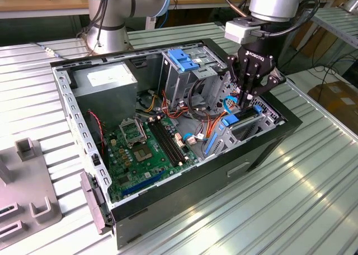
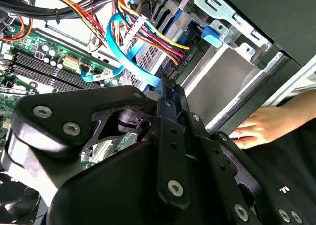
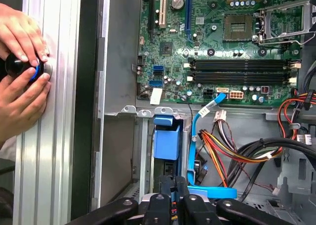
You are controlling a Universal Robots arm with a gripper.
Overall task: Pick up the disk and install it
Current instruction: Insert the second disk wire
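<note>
While your end effector (image 1: 250,93), clenched, presses on the disk (image 3: 166,142) beneath it, nearby cables (image 3: 222,148) could snag.

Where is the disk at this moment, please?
The disk sits on edge in the metal bay at the case's end toward the exterior view's right, directly under the pincer, beside the motherboard and orange cables.
</note>
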